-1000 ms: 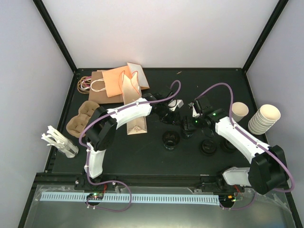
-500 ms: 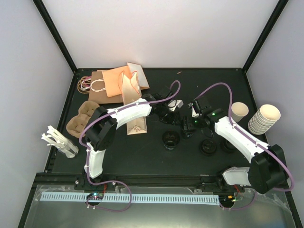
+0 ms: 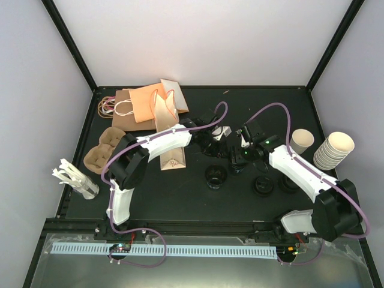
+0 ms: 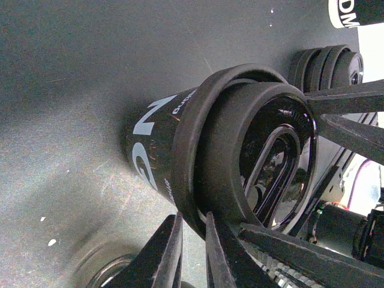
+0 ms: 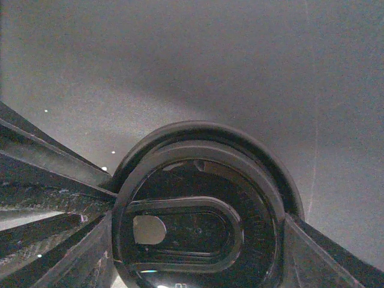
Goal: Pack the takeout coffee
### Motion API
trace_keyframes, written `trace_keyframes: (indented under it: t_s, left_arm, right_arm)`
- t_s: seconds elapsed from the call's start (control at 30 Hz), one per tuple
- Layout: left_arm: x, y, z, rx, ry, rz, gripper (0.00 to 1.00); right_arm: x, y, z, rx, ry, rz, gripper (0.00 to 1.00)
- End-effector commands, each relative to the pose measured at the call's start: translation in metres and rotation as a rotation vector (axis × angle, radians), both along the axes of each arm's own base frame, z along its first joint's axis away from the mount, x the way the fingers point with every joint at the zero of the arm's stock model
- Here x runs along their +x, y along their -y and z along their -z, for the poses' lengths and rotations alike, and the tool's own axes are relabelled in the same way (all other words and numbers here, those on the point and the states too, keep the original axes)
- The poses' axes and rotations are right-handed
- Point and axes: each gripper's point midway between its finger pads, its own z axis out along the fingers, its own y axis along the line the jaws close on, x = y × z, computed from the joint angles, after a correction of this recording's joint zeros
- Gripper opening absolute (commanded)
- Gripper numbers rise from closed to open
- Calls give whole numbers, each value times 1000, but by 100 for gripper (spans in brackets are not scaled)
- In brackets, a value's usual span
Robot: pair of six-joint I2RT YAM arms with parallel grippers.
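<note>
I'm seeing left gripper [image 4: 193, 221] nipping black lidded cup [image 4: 150, 141] by rim | right gripper [image 5: 199, 209] clamping wide across lid | arms hiding it overhead | cream cup [image 3: 302, 140] standing far right beside cup stack [image 3: 334, 150]

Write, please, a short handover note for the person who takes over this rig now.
Left gripper: shut on the rim of the black lid.
Right gripper: closed across the same lid.
Black cup: mid-table between the arms, lid on it.
Cream cup stands untouched at the right; paper bags lie far left.
Done: lid seems seated. Left: let go, pack the coffee into a bag.
</note>
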Motion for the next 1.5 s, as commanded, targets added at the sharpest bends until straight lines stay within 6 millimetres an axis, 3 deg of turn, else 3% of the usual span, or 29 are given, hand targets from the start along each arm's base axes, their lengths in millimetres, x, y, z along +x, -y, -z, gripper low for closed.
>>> trace_keyframes:
  t_s: [0.0, 0.2, 0.53, 0.73, 1.13, 1.47]
  left_arm:
    - [-12, -17, 64, 148, -74, -12, 13]
    - [-12, -14, 60, 130, -74, -10, 13]
    - [3, -11, 16, 63, 22, -40, 18]
    - [26, -15, -1, 22, 63, -97, 19]
    - [44, -9, -7, -18, 83, -122, 28]
    - [45, -5, 11, -7, 38, -114, 27]
  right_arm:
    - [-48, 6, 56, -75, -261, -41, 59]
    - [-49, 3, 57, -59, -263, -52, 59]
    - [-47, 1, 49, -39, -229, -56, 59]
    - [-49, -2, 47, -21, -231, -69, 59]
    - [-49, -4, 44, -11, -226, -75, 59]
    - [-48, -6, 35, 3, -216, -92, 58]
